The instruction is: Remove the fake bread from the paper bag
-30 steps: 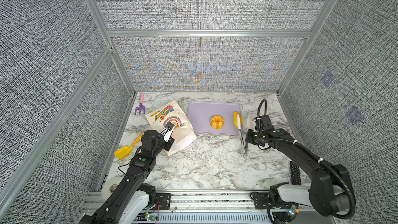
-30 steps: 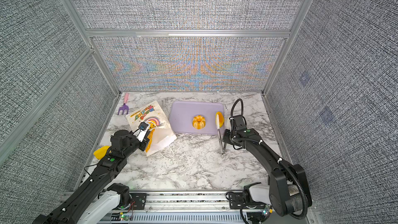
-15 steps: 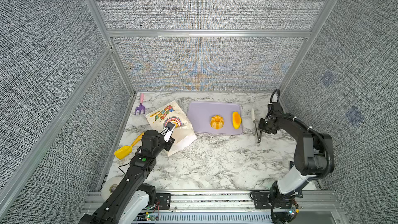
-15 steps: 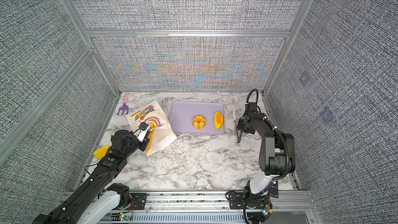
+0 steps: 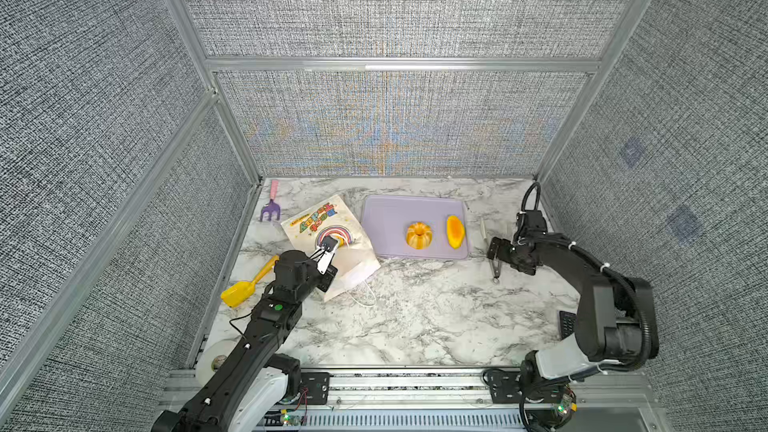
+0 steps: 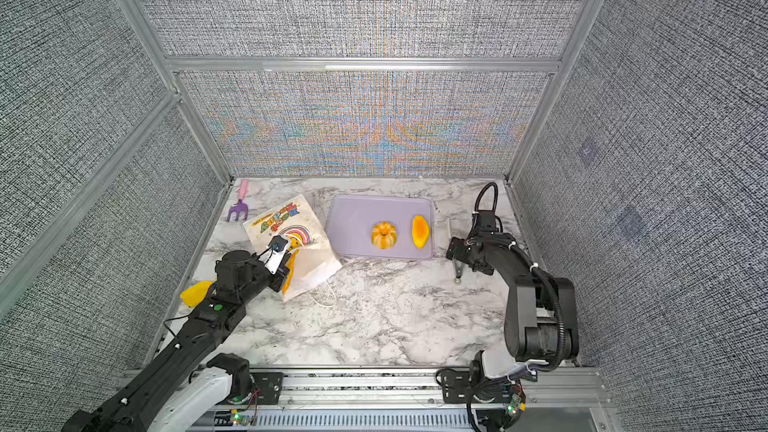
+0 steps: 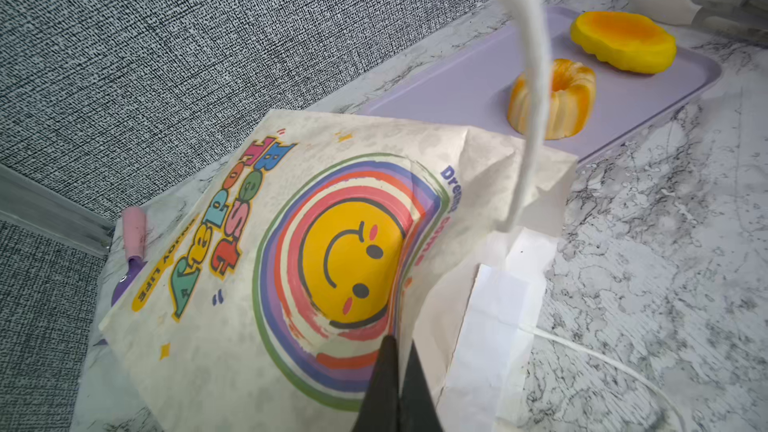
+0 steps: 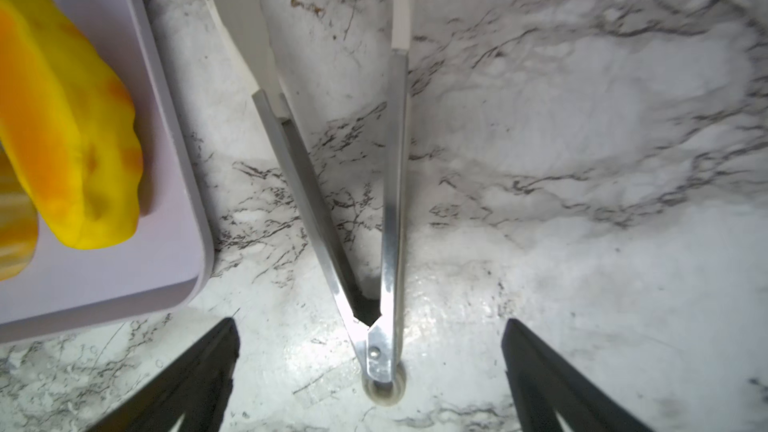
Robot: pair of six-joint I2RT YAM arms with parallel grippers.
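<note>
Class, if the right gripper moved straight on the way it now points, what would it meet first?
Probably the metal tongs: their hinged end lies on the marble table between the open right gripper's fingers. How high it hovers above them is unclear.

place: robot lab cell | evidence: grey fabric panels (image 5: pixel 374 6), aluminium frame (image 5: pixel 399 64), marble tabletop (image 5: pixel 415 317)

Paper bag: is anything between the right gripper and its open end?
Nothing visible blocks it. The tongs lie under the open right gripper; the lilac tray borders the way to the paper bag.
</note>
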